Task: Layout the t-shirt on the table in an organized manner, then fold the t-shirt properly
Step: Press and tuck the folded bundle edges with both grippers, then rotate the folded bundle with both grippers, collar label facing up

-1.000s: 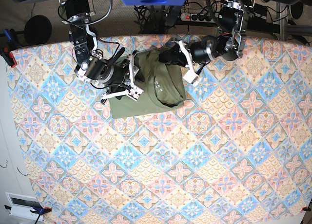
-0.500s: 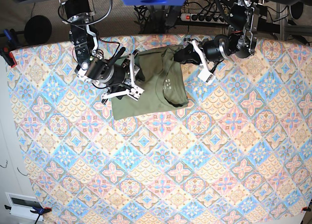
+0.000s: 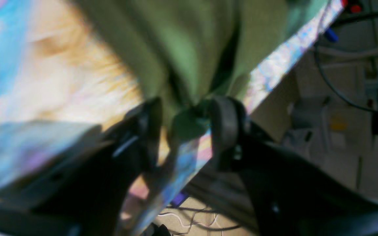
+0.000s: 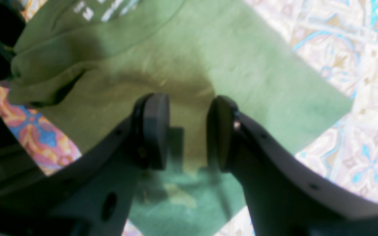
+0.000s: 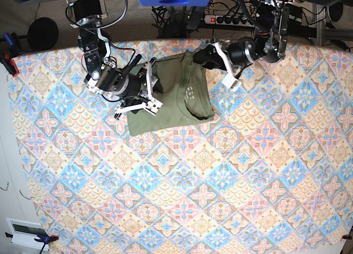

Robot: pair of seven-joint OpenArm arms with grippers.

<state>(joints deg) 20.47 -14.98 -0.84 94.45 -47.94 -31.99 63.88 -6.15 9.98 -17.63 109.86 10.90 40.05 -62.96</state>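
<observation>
1. The t-shirt point(image 5: 176, 96) lies near the top edge of the bench point(image 5: 220, 182), in the upper middle of the base view, a compact olive-green block with several layers stacked.
2. Its neck opening faces up, with a small printed label point(image 5: 189, 91) showing inside it, toward the right side of the block.
3. The bench is covered with a cloth of pink, blue and cream diamond tiles, which spreads far past the shirt on all sides but the top.
4. The right hand point(image 5: 144, 95), at the upper left of the base view, sits over the left edge of the shirt. In its wrist view the two round pads point(image 4: 154, 134) stand apart with green cloth visible through the gap; nothing is pinched between them.
5. The left hand point(image 5: 212, 58), at the upper right of the base view, is at the top right corner of the shirt, by the far bench edge.
6. In the blurred left wrist view its pads point(image 3: 223, 126) stand apart, with a bunched fold of green fabric lying between them. I cannot tell whether the pads are gripping that fold.
7. Cables and a power strip point(image 5: 231, 19) lie on the floor beyond the bench.
</observation>
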